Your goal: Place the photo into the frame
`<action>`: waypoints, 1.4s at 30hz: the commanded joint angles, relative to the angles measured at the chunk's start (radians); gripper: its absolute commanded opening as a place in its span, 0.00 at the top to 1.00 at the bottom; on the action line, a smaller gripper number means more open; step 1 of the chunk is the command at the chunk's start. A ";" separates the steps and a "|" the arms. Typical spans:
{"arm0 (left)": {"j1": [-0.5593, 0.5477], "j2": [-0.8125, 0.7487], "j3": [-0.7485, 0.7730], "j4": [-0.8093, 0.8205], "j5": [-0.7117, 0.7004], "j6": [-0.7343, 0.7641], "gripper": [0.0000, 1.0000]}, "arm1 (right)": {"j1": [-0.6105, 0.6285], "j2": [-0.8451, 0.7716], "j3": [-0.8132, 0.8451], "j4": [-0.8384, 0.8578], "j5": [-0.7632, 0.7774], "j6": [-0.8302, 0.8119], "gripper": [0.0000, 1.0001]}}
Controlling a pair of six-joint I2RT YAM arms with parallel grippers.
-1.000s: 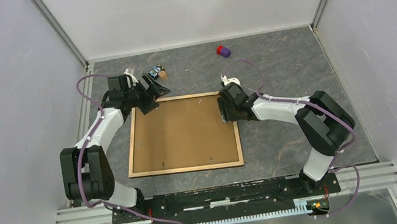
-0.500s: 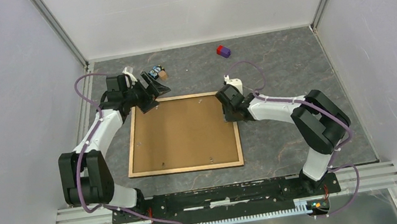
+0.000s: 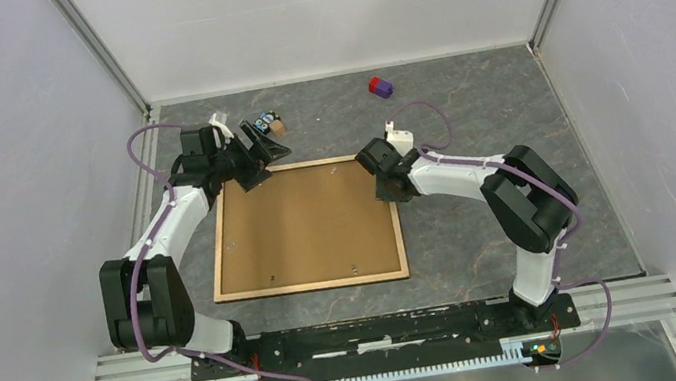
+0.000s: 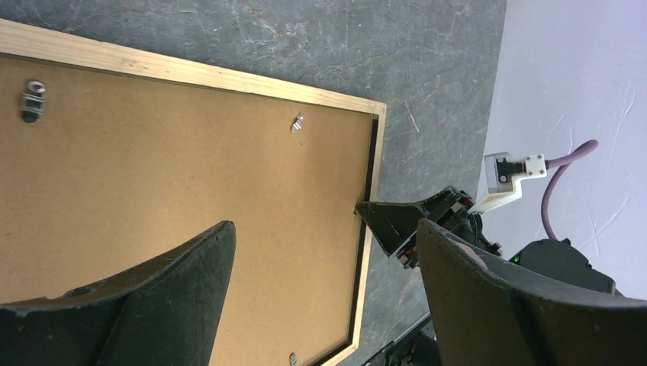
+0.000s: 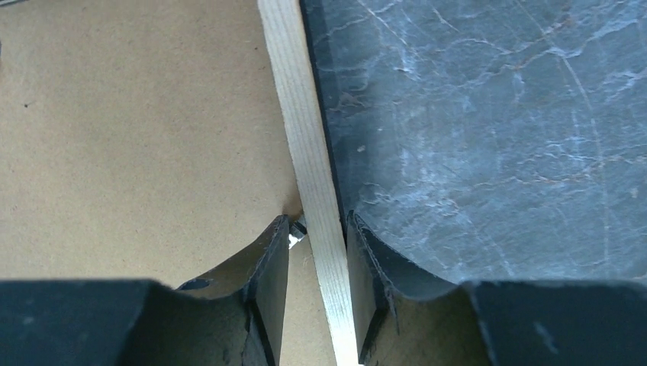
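The frame (image 3: 398,232) lies flat on the grey table, light wood rails up, with a brown backing board (image 3: 304,226) filling it. The photo is hidden. My left gripper (image 3: 255,167) is open and empty above the frame's far left corner; in its wrist view (image 4: 324,225) it looks over the board (image 4: 191,168) and rail (image 4: 191,72). My right gripper (image 3: 384,189) straddles the right rail (image 5: 301,114) near the far right corner. Its jaws (image 5: 318,219) stand narrowly open, one finger over the board (image 5: 137,114) beside a small metal tab, the other against the rail's outer side.
A small red and purple block (image 3: 380,87) lies at the back. A small dark and tan object (image 3: 266,123) lies just beyond the left gripper. Metal tabs (image 4: 32,101) sit on the board. Walls close in on three sides.
The right gripper has turned and partly closed at about the same spot on the right rail. The frame has shifted a little to the left. The left gripper has barely moved.
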 commanded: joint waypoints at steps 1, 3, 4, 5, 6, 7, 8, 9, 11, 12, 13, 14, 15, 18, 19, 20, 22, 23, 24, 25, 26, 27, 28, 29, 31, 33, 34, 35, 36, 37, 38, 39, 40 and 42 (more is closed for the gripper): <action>-0.003 -0.033 0.003 0.039 0.026 -0.039 0.07 | 0.020 0.083 0.040 -0.152 0.018 0.117 0.64; -0.003 -0.035 0.002 0.039 0.026 -0.040 0.07 | 0.022 0.071 0.014 -0.140 0.026 0.138 0.67; -0.003 -0.035 0.002 0.039 0.026 -0.040 0.07 | 0.021 0.059 -0.005 -0.128 0.029 0.147 0.69; -0.002 -0.035 0.002 0.039 0.026 -0.041 0.07 | 0.022 0.048 -0.019 -0.121 0.030 0.155 0.71; -0.003 -0.034 0.002 0.039 0.027 -0.042 0.07 | 0.022 0.037 -0.029 -0.118 0.034 0.166 0.74; -0.003 -0.032 0.002 0.041 0.027 -0.042 0.07 | 0.022 0.030 -0.041 -0.111 0.036 0.172 0.75; -0.003 -0.032 0.001 0.042 0.028 -0.043 0.07 | 0.022 0.021 -0.050 -0.109 0.037 0.181 0.76; -0.003 -0.033 -0.001 0.045 0.030 -0.045 0.07 | 0.021 0.012 -0.062 -0.106 0.039 0.192 0.79; -0.003 -0.032 -0.003 0.046 0.030 -0.046 0.07 | 0.021 -0.003 -0.084 -0.085 0.035 0.197 0.83; -0.002 -0.032 -0.003 0.046 0.030 -0.046 0.07 | 0.021 -0.005 -0.091 -0.074 0.032 0.196 0.83; -0.003 -0.032 -0.003 0.046 0.029 -0.047 0.07 | 0.021 -0.005 -0.091 -0.063 0.031 0.182 0.82; -0.004 -0.033 -0.003 0.047 0.029 -0.046 0.07 | 0.022 -0.005 -0.085 -0.058 0.033 0.164 0.81; -0.003 -0.030 -0.003 0.046 0.030 -0.045 0.07 | 0.021 -0.002 -0.079 -0.057 0.038 0.149 0.79; -0.003 -0.030 -0.004 0.046 0.028 -0.045 0.07 | 0.014 -0.021 -0.059 -0.044 0.052 0.071 0.70; -0.003 -0.031 -0.004 0.047 0.028 -0.044 0.07 | 0.012 -0.036 -0.067 -0.027 0.058 0.043 0.68; -0.003 -0.029 -0.004 0.046 0.027 -0.044 0.07 | 0.009 -0.056 -0.077 -0.008 0.067 0.023 0.63; -0.003 -0.031 -0.005 0.046 0.030 -0.044 0.07 | 0.006 -0.097 -0.113 0.060 0.065 -0.045 0.52; -0.003 -0.031 -0.004 0.046 0.031 -0.044 0.07 | 0.005 -0.119 -0.131 0.093 0.062 -0.085 0.45; -0.004 -0.032 -0.005 0.048 0.032 -0.044 0.07 | 0.003 -0.134 -0.140 0.106 0.072 -0.116 0.40; -0.003 -0.033 -0.006 0.051 0.033 -0.045 0.07 | 0.002 -0.143 -0.143 0.121 0.074 -0.147 0.35; -0.005 -0.033 -0.007 0.053 0.033 -0.045 0.07 | -0.002 -0.150 -0.140 0.132 0.074 -0.186 0.32; -0.005 -0.033 -0.008 0.052 0.034 -0.046 0.07 | -0.007 -0.151 -0.135 0.134 0.078 -0.219 0.30; -0.006 -0.031 -0.009 0.053 0.034 -0.046 0.07 | -0.013 -0.149 -0.126 0.135 0.077 -0.245 0.29; -0.008 -0.031 -0.009 0.053 0.035 -0.045 0.07 | -0.026 -0.144 -0.114 0.135 0.064 -0.277 0.29; -0.011 -0.029 -0.009 0.054 0.035 -0.045 0.07 | -0.052 -0.127 -0.094 0.134 0.023 -0.319 0.29; -0.011 -0.028 -0.009 0.054 0.035 -0.045 0.07 | -0.078 -0.114 -0.087 0.155 -0.026 -0.352 0.30; -0.012 -0.027 -0.009 0.054 0.036 -0.044 0.07 | -0.088 -0.107 -0.087 0.169 -0.056 -0.368 0.31; -0.012 -0.027 -0.009 0.054 0.036 -0.042 0.07 | -0.095 -0.098 -0.083 0.181 -0.081 -0.382 0.32; -0.013 -0.025 -0.009 0.054 0.036 -0.043 0.07 | -0.101 -0.085 -0.077 0.189 -0.105 -0.390 0.33; -0.012 -0.025 -0.009 0.055 0.037 -0.042 0.07 | -0.102 -0.072 -0.067 0.190 -0.121 -0.395 0.33; -0.012 -0.025 -0.009 0.055 0.035 -0.041 0.07 | -0.103 -0.062 -0.059 0.193 -0.135 -0.398 0.34; -0.014 -0.022 -0.009 0.055 0.034 -0.041 0.07 | -0.103 -0.049 -0.050 0.199 -0.159 -0.402 0.34; -0.013 -0.022 -0.009 0.055 0.034 -0.041 0.07 | -0.103 -0.039 -0.045 0.204 -0.179 -0.406 0.36; -0.015 -0.018 -0.009 0.054 0.038 -0.043 0.07 | -0.102 -0.018 -0.032 0.203 -0.183 -0.397 0.40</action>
